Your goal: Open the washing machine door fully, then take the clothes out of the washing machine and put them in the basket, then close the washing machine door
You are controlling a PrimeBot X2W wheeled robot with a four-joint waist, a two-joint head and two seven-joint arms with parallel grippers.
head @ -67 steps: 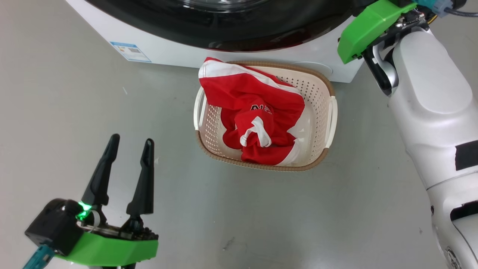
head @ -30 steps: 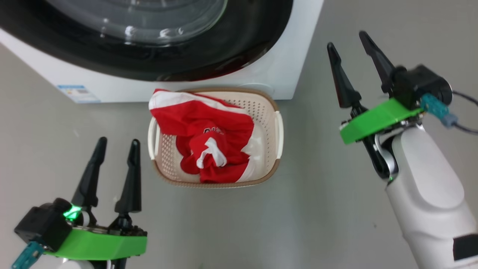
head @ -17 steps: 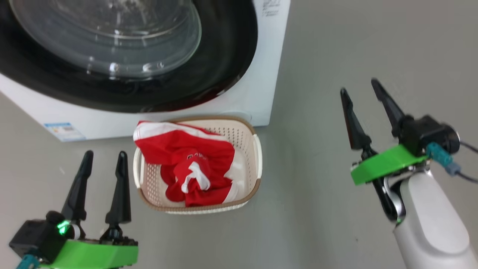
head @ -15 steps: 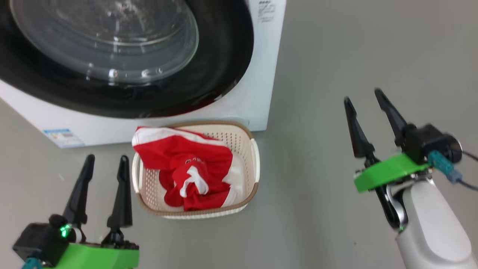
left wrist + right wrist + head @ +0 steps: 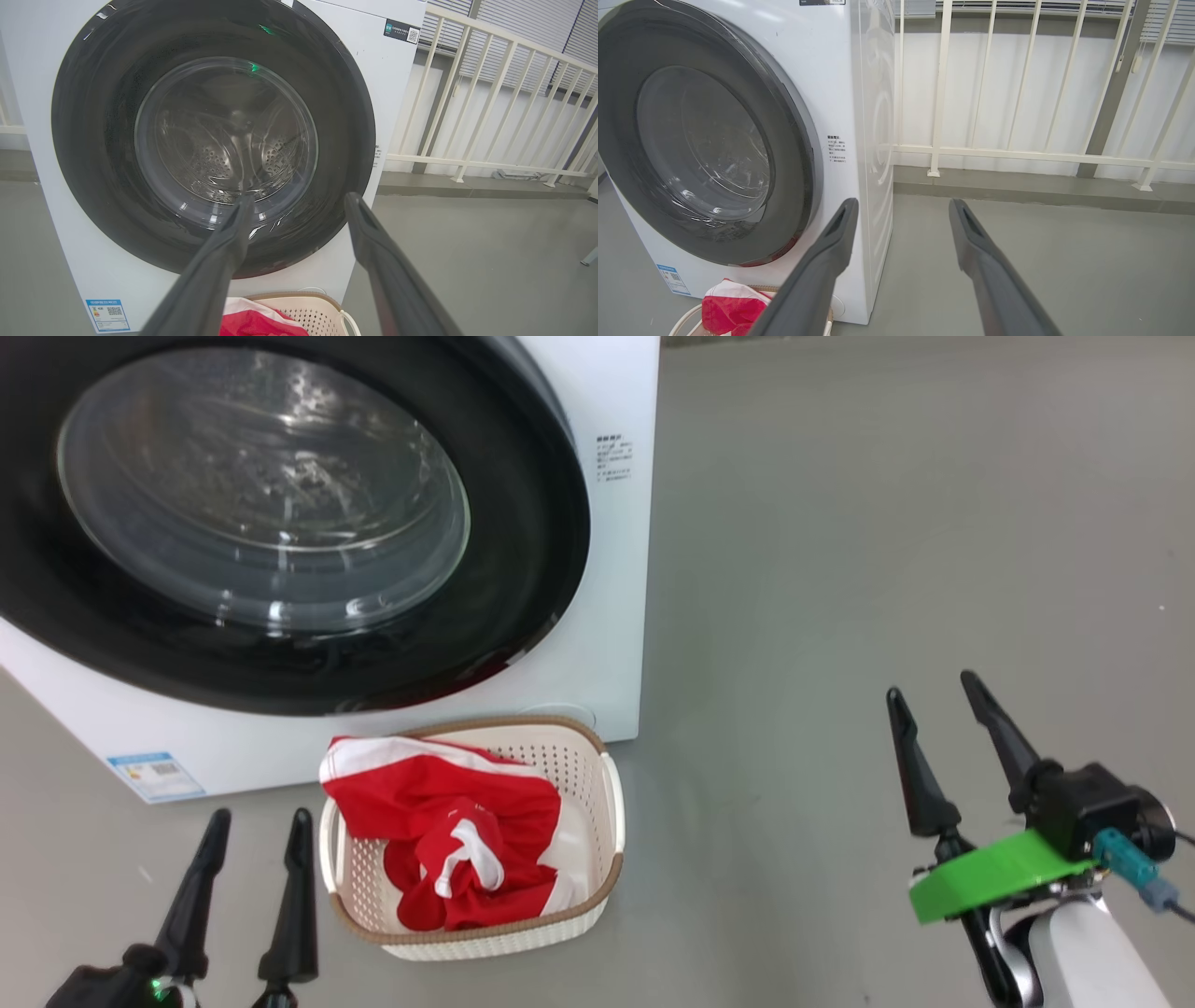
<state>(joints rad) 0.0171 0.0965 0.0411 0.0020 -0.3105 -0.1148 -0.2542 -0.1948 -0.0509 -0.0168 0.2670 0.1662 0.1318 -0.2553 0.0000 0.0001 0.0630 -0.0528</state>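
Left tool (image 5: pixel 260 819) and right tool (image 5: pixel 934 689): both spread wide, empty, above the floor. Basket (image 5: pixel 583 803) sits on the floor just before the washer (image 5: pixel 616 616). Clothes (image 5: pixel 448 812) lie inside it, one white-trimmed edge draped over the rim. Judged soft, light, limp; pinch a bunched fold. Door (image 5: pixel 532 541) looks shut flush. Its rim is glossy, likely slippery and stiff; no handle discernible. Blue sticker (image 5: pixel 154 775), side print (image 5: pixel 611 457), dark QR label (image 5: pixel 401 30): text illegible.

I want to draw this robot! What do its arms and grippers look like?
The left gripper and right gripper each have two long, pointy black fingers. The right has a bright green plate, a teal plug and a white forearm.
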